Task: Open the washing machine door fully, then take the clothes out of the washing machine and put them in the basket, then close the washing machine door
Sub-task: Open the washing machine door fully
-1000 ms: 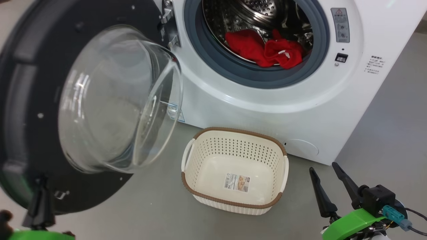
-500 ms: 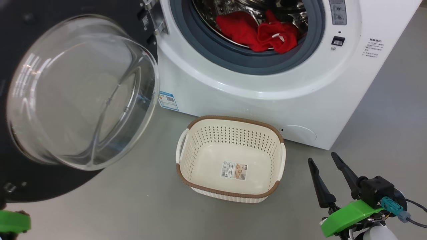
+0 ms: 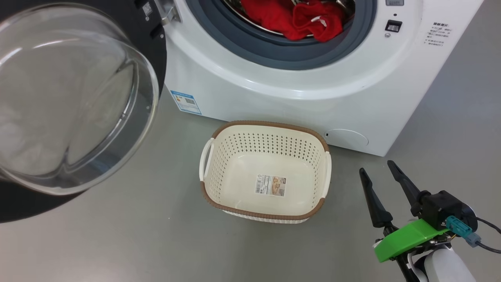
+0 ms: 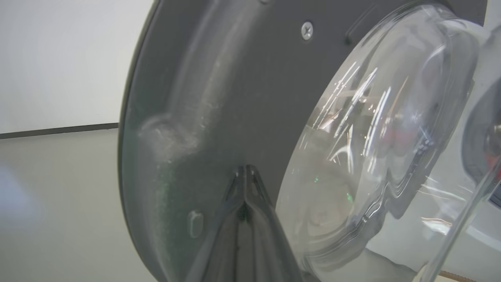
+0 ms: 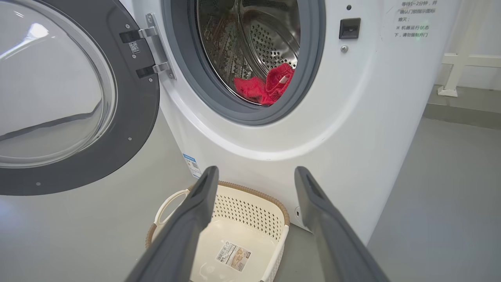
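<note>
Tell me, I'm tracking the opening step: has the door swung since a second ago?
Yes. The door swung wider open; its glass now clears the blue label it overlapped.

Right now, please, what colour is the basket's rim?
Brown; the rim shows best in the head view.

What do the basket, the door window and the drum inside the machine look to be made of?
The basket looks like moulded cream plastic, matte, with rows of punched holes and a brown woven-look rim. The door window appears to be clear glass, or something like it: glossy, see-through, with sharp reflections. The drum is probably stainless steel: shiny, mirror-like and perforated.
</note>
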Tool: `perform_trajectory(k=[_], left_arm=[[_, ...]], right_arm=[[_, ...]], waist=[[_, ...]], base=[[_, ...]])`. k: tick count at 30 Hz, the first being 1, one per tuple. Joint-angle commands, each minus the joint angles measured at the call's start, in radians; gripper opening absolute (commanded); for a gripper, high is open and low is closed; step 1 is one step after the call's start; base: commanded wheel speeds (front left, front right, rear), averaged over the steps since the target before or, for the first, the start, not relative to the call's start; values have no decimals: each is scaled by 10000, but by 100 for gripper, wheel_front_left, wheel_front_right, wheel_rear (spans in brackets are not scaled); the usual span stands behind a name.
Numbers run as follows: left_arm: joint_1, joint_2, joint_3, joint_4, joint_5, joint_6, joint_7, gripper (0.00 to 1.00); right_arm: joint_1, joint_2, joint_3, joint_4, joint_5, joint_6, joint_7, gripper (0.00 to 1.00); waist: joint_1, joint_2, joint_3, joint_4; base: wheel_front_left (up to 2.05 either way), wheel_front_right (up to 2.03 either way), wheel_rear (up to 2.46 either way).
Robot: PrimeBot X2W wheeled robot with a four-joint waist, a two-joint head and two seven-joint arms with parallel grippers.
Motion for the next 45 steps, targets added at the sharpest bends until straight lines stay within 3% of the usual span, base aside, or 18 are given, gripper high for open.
perform_trajectory(k=[1, 16, 32, 34, 36, 39, 40, 41, 42, 43, 45], left_arm=[[-402, 775, 425, -124, 78, -18, -91, 0], [-1200, 1333, 679, 1355, -254, -24, -91, 0], [147, 721, 151, 327, -591, -24, -91, 0], [368, 593, 96, 111, -735, -24, -91, 29], [601, 459, 11, -125, -861, -24, -91, 31], [952, 241, -108, -603, -999, -24, -91, 53], [952, 241, -108, -603, -999, -24, -91, 53], [1092, 189, -182, -792, -1010, -24, -91, 75], [1235, 139, -264, -986, -998, -24, -91, 91], [1369, 87, -341, -1180, -1023, -24, -91, 99], [1633, 0, -506, -1497, -1105, -24, -91, 100]], right_arm=[[-223, 38, 291, -252, -114, 16, -120, 100], [-424, 49, 385, -147, -202, 16, -120, 100], [23, 94, 400, -69, 125, 16, -120, 100], [77, 72, 395, -64, 173, 16, -120, 100], [121, 56, 384, -80, 223, 16, -120, 100], [189, 40, 304, -119, 291, 16, -120, 100], [189, 40, 304, -119, 291, 16, -120, 100], [217, 35, 275, -141, 309, 16, -120, 100], [248, 27, 247, -158, 329, 16, -120, 100], [280, 18, 233, -171, 349, 16, -120, 100], [321, -11, 209, -202, 374, 16, -120, 100]], waist=[[0, -1, 64, -40], [0, -1, 147, -267], [0, -1, -734, -211], [0, -1, -859, -178], [0, -1, -955, -155], [0, -1, -1099, -131], [0, -1, -1099, -131], [0, -1, -1129, -132], [0, -1, -1182, -130], [0, -1, -1215, -137], [0, -1, -1262, -167]], base=[[0, 0, 0], [0, 0, 0], [0, 0, 0], [0, 0, 0], [0, 0, 0], [0, 0, 0], [0, 0, 0], [0, 0, 0], [0, 0, 0], [0, 0, 0], [0, 0, 0]])
